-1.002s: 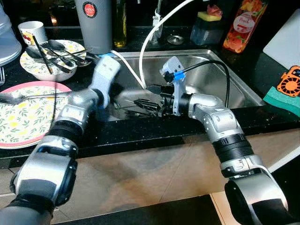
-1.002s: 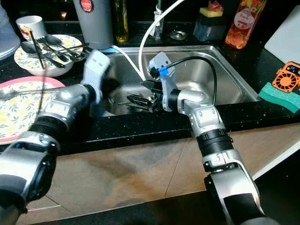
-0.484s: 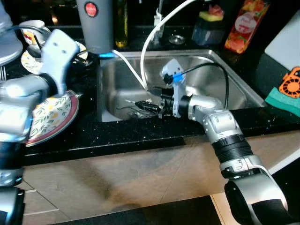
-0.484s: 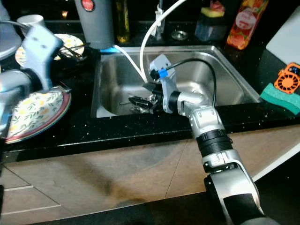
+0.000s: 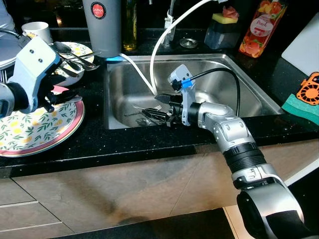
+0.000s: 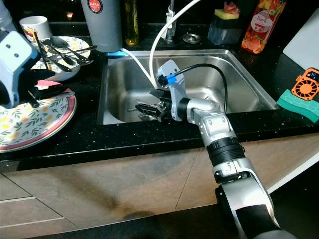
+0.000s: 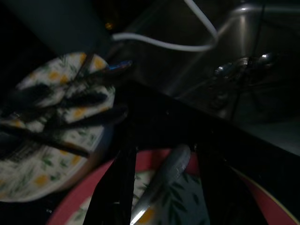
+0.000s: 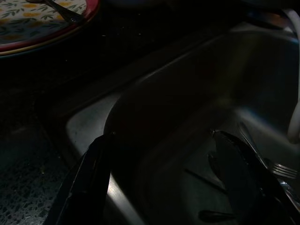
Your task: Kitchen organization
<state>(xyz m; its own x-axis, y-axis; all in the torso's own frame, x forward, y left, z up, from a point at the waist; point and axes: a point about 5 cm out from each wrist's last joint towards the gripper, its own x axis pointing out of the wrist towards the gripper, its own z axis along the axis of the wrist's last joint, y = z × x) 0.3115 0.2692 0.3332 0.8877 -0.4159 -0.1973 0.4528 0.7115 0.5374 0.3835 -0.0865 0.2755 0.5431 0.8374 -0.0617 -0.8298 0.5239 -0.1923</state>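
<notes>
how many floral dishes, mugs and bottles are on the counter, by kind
floral dishes: 2, the pink-rimmed plate and the small dish holding cutlery
mugs: 1, the white mug
bottles: 2, the oil bottle and the peach bottle
total: 5

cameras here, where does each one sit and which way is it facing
Left eye, right eye: on the head, looking down at the sink and counter; both arms show.
Left wrist: along the left hand, over the pink-rimmed plate, a utensil between its fingers.
Right wrist: along the right hand, open, into the sink.
Shared: sink cutlery in the eye and right wrist views.
</notes>
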